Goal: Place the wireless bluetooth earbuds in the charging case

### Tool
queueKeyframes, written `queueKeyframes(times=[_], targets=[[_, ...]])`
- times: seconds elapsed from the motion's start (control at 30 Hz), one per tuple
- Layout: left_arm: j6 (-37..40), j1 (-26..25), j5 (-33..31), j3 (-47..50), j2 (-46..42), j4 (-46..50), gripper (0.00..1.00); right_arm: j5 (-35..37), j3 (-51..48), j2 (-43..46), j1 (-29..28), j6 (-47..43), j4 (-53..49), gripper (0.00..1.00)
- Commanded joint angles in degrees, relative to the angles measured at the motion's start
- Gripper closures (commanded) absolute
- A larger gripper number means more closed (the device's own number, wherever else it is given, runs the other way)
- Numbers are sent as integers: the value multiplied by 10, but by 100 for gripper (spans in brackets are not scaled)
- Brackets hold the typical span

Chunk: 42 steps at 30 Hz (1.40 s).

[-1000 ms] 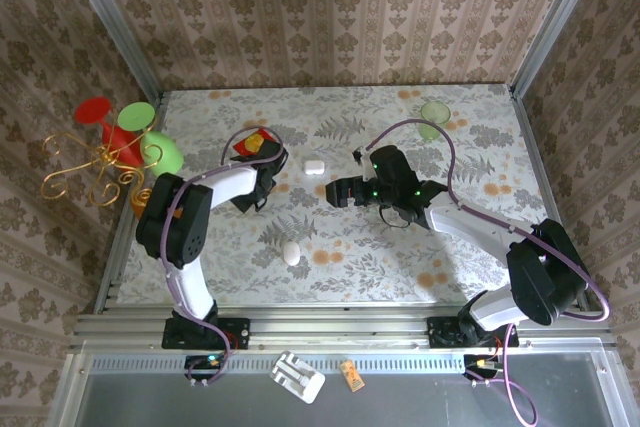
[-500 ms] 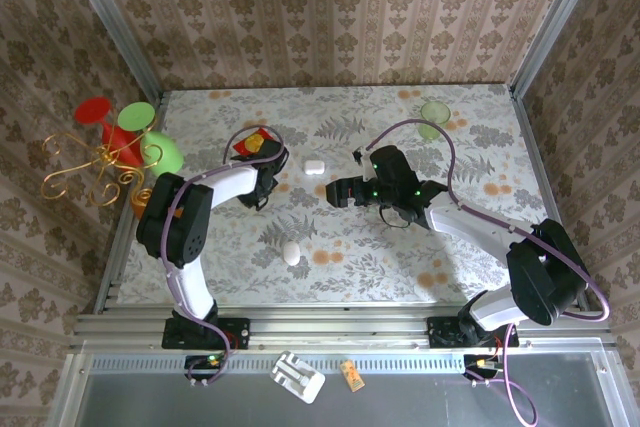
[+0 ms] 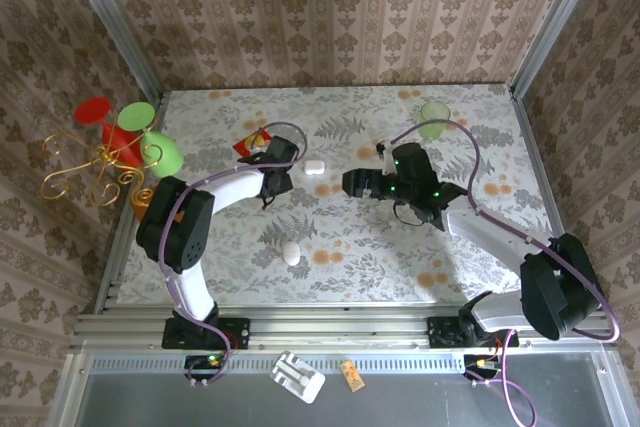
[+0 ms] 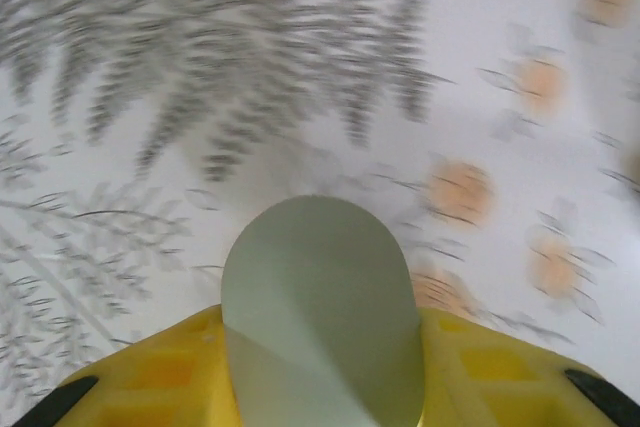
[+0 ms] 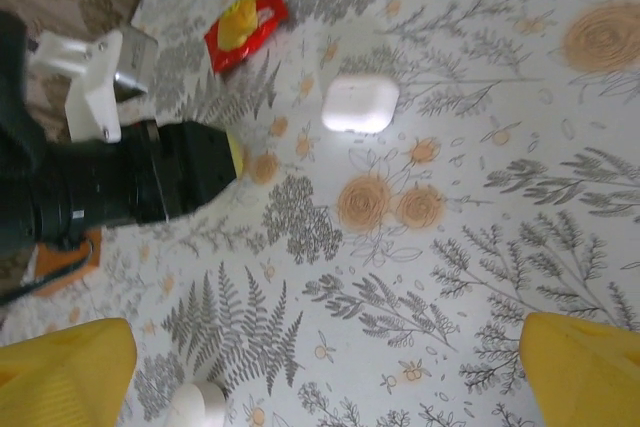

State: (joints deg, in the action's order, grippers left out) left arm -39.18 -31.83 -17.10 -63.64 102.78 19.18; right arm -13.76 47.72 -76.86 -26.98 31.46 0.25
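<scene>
At the near edge of the bench the two arm bases are bolted to a rail. Nearer than the rail, a white bracket and a small orange tag lie on a grey shelf. On the bench, a white egg-shaped piece lies closest to the left arm, well apart from both grippers. Farther in, the left gripper points toward the middle of the bench. In the blurred left wrist view its yellow fingers stand close together, the jaws clamped on a pale rounded piece held above the patterned surface. The right gripper faces the left gripper from the opposite side at about the same depth. Its jaws stand wide apart, one finger at each lower corner of the right wrist view. The charging case lies on the bench between the two grippers and slightly farther back, touching neither. Just beyond the left gripper lies a red-and-yellow packet. A pale green cup rests near the far right of the bench. Off the left edge stands a gold wire stand carrying red and green cups.
</scene>
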Motion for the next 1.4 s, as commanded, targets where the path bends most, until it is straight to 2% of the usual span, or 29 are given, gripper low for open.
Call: queueKeyframes(times=[0.0,0.07,0.1,0.23,0.4,0.57,0.67,0.97,1.23,1.37], targets=[[151,-23,24,-13,-43,-34,69,-42,-8,22,20,41,19,1],[176,-31,24,-10,-57,-46,69,-56,-9,28,30,51,18,1],[199,-33,46,-8,-64,-56,71,-62,-8,30,37,60,16,1],[299,-33,181,-2,-85,-97,78,-81,5,35,60,104,-21,2],[403,-42,302,15,-110,-147,75,-118,29,31,83,138,-74,3],[481,-44,449,80,-152,-262,77,-199,33,9,93,162,-54,11],[494,-46,504,99,-167,-300,78,-240,32,-4,92,176,-31,16],[536,-63,585,94,-169,-287,79,-304,36,-25,87,186,13,32],[547,-75,598,67,-156,-263,79,-312,38,-49,75,189,27,49],[552,-75,601,65,-156,-264,79,-305,34,-44,75,194,25,61]])
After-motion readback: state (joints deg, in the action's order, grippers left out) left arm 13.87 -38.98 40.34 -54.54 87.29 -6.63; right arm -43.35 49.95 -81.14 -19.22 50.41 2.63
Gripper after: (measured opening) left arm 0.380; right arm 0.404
